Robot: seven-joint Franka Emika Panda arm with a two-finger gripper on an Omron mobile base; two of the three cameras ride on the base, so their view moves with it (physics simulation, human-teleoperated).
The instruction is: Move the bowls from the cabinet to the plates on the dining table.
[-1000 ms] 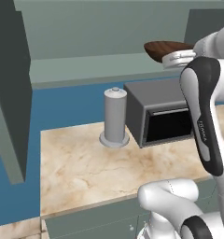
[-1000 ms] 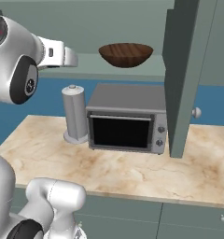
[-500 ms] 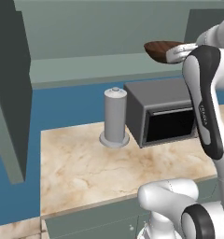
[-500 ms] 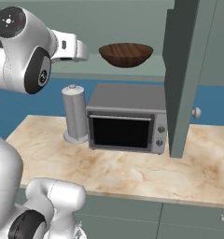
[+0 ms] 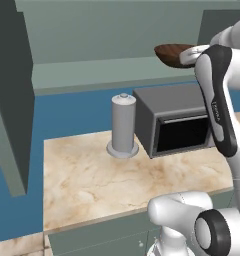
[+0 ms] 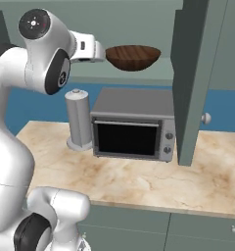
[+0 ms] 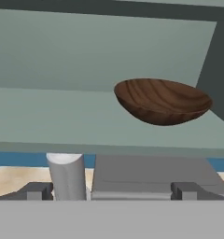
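Just ahead of the pincer [image 7: 112, 189] and a little above its tips, the wooden bowl [image 7: 163, 101] sits on the pale green shelf [image 7: 62, 121] of the cabinet [image 6: 200, 73], near the shelf's front edge. It rests upright on its rounded base, rim facing up, which leaves the near rim open to a reach from the front. The pincer is released, its two dark fingertips [image 7: 37, 190] spread wide and apart from the bowl, with nothing between them; that wide stance suits straddling the rim, I judge, and the hand being level with the shelf suggests an approach straight in rather than from above, since the cabinet's top leaves little room overhead.

Beside the bowl, on its far side from the pincer in the right base view, the cabinet door [image 6: 194, 83] stands swung out, giving the arm clear access to the shelf.

Below the pincer, a grey toaster oven [image 6: 131, 125] and a grey canister [image 6: 79, 119] stand side by side on the marbled counter [image 6: 139, 179], directly under the shelf. They crowd the space beneath, so lifting the bowl out and back looks safer than dropping it down.
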